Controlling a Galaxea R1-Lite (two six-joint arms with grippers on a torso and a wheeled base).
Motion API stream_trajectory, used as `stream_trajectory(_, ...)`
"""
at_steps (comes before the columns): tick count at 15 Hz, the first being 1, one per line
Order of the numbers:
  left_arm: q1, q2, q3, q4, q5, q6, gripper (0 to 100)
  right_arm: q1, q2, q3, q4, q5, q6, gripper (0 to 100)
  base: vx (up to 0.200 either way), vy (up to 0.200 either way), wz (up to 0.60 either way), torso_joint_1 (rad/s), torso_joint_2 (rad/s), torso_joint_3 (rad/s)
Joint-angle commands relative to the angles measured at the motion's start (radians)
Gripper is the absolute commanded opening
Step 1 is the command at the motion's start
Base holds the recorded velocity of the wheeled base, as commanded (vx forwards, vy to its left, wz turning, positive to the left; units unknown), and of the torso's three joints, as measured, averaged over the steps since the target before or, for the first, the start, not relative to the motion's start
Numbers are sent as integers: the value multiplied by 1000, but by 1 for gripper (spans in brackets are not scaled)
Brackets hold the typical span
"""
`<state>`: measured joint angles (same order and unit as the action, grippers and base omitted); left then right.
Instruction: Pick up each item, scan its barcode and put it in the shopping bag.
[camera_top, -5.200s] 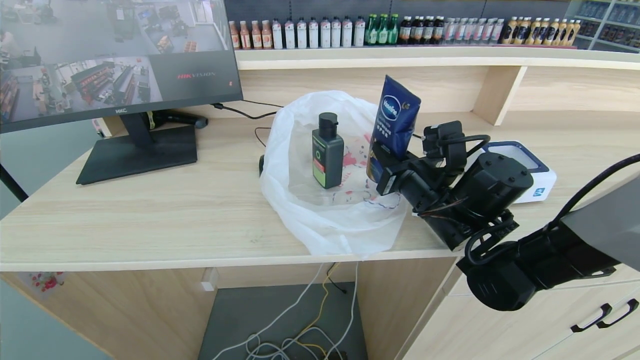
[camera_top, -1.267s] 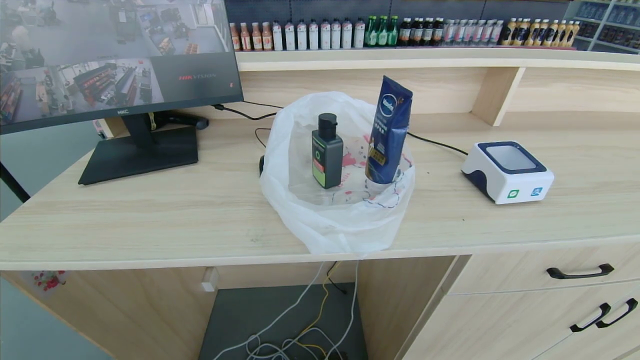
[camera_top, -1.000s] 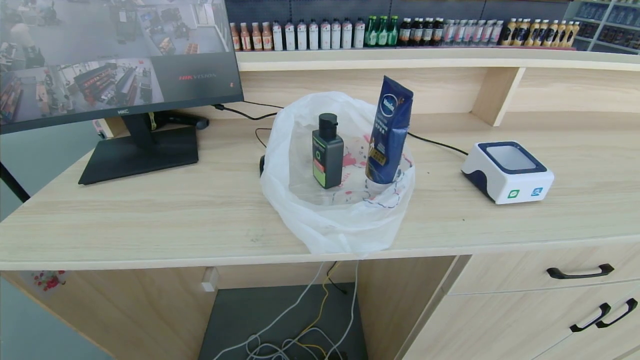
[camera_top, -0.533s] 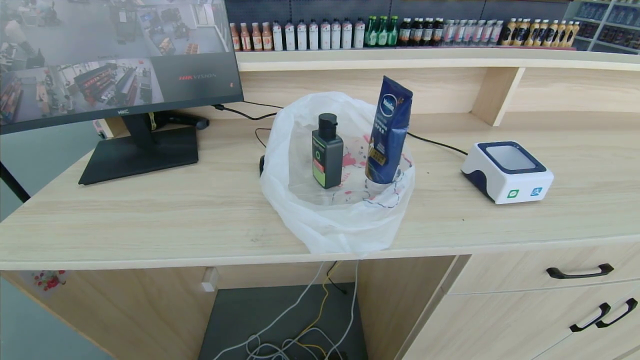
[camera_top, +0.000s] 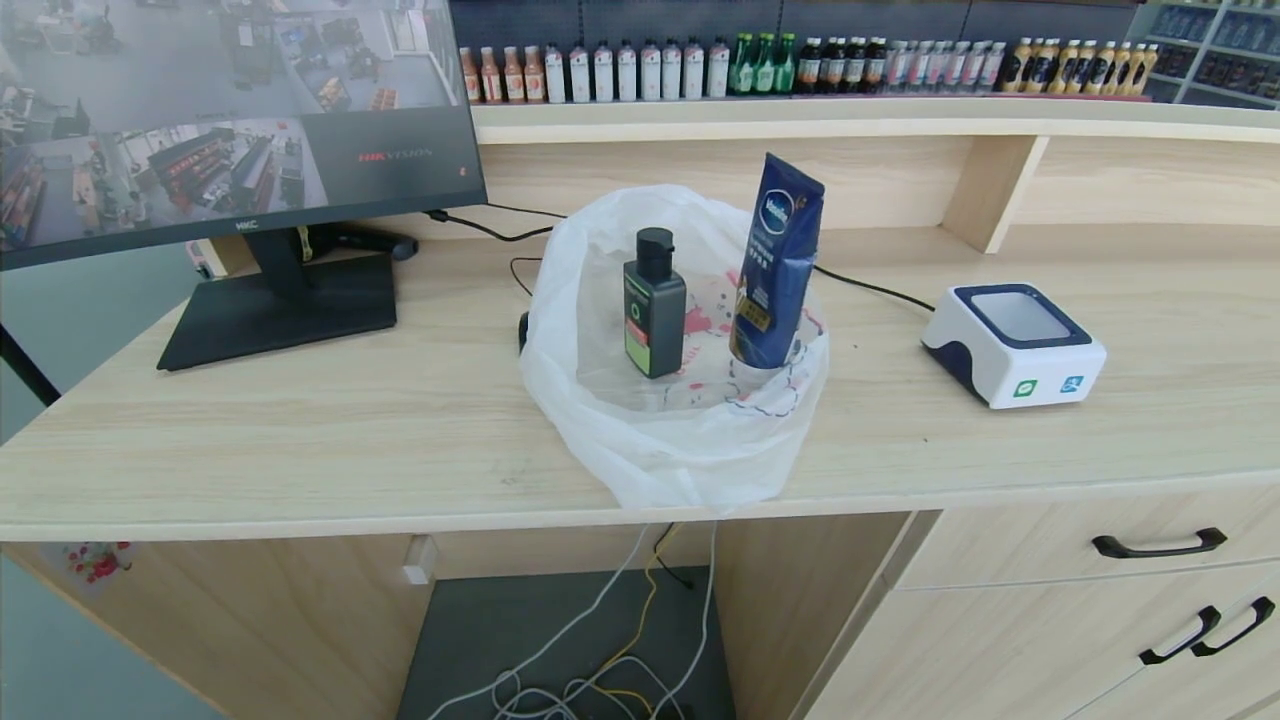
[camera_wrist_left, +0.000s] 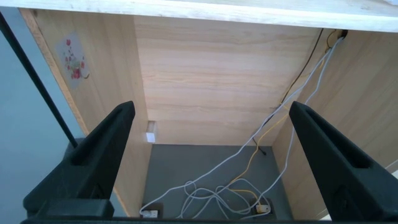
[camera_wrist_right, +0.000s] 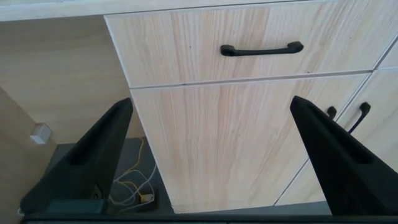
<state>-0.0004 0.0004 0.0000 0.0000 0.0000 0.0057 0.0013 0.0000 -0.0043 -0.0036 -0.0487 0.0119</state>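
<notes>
A white plastic shopping bag (camera_top: 672, 440) lies open on the wooden counter (camera_top: 300, 440). Inside it stand a dark green bottle with a black cap (camera_top: 655, 302) and a tall blue tube (camera_top: 778, 262), both upright. A white and blue barcode scanner (camera_top: 1012, 343) sits to the bag's right. My left gripper (camera_wrist_left: 211, 155) hangs open below the counter, facing the leg space and its cables. My right gripper (camera_wrist_right: 214, 155) is open too, low in front of the drawer (camera_wrist_right: 249, 50).
A monitor (camera_top: 230, 110) on a black stand occupies the counter's left. A raised shelf with a row of bottles (camera_top: 800, 62) runs along the back. Cables (camera_top: 600, 650) dangle under the counter. Drawers with black handles (camera_top: 1158, 545) are at lower right.
Five seconds ago my right gripper held the blue tube at the bag. It has let go and drawn back below the counter; the tube stands in the bag. Nothing on the counter moved over the last second.
</notes>
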Motion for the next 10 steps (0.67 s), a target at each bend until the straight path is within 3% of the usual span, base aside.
stream_trajectory(1,-1,0,0,0,0,-3,100,0,2,0,-1,0,0,100,0,-200,0,2,-2,2)
stream_trajectory(10,-1,0,0,0,0,-3,100,0,2,0,-1,1,-17,100,0,-200,0,3,1,3)
